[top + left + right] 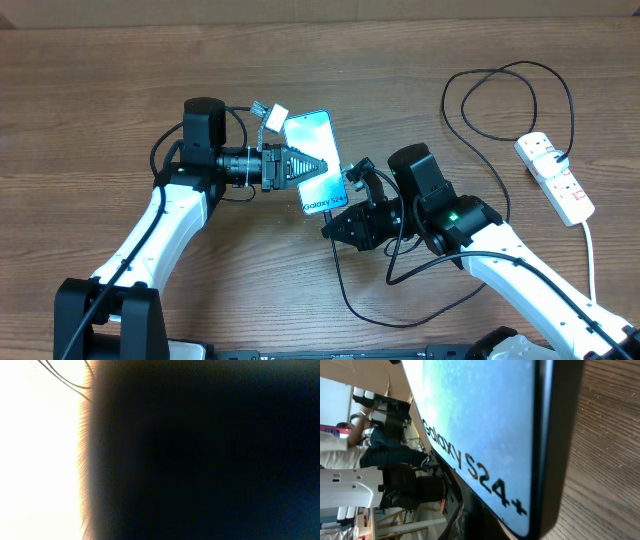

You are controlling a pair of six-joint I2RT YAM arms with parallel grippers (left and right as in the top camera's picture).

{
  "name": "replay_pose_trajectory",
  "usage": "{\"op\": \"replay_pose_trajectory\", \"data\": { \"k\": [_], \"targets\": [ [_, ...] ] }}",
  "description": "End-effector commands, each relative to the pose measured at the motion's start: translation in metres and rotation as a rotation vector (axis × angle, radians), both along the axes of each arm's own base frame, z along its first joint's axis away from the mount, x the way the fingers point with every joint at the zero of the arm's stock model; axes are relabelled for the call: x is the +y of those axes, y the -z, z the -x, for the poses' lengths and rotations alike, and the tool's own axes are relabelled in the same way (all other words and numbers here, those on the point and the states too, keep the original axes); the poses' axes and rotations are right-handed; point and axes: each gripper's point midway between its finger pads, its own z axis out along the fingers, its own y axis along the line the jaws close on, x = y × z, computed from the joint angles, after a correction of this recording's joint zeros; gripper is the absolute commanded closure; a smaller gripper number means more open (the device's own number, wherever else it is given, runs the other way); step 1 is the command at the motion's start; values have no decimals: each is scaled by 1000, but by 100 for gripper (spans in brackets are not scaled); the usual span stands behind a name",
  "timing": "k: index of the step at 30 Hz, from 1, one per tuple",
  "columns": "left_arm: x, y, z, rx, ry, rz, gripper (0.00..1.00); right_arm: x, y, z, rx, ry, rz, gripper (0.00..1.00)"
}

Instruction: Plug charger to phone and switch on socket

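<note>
The phone (312, 140), its blue screen lit, is raised at a tilt over the table's middle. My left gripper (322, 166) reaches in from the left and is shut on the phone; its wrist view is mostly dark, blocked at close range. My right gripper (332, 226) sits just below the phone's "Galaxy S24+" end and is shut on the charger (341, 283), whose black cable trails down from it; the plug tip is hidden. In the right wrist view the phone (485, 420) fills the middle of the frame, its black edge toward the wood. The socket (556, 178) lies at the far right.
The charger cable loops widely behind and in front of the right arm. A thick white cord (592, 260) runs from the socket toward the front edge. A small white wrist camera is mounted on the left arm beside the phone.
</note>
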Motion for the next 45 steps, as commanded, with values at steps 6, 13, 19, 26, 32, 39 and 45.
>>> {"op": "replay_pose_trajectory", "data": {
  "k": [6,13,19,26,32,39,45],
  "targets": [
    [-18,-3,39,58,145,49,96,2,-44,-43,-183,83,-49,96],
    [-17,-1,41,95,145,44,96,4,-48,-46,-202,84,-61,96],
    [-21,0,45,101,157,41,96,5,-51,-47,-215,82,-71,96],
    [-29,5,49,103,165,15,96,5,-54,-49,-228,84,-80,96],
    [-31,5,51,104,171,11,96,6,-53,-48,-222,78,-82,96],
    [-30,11,46,112,139,-20,96,2,-45,-41,-174,77,-53,96],
    [-28,15,39,123,102,-47,96,0,-39,-37,-142,77,-34,89]
  ]
}}
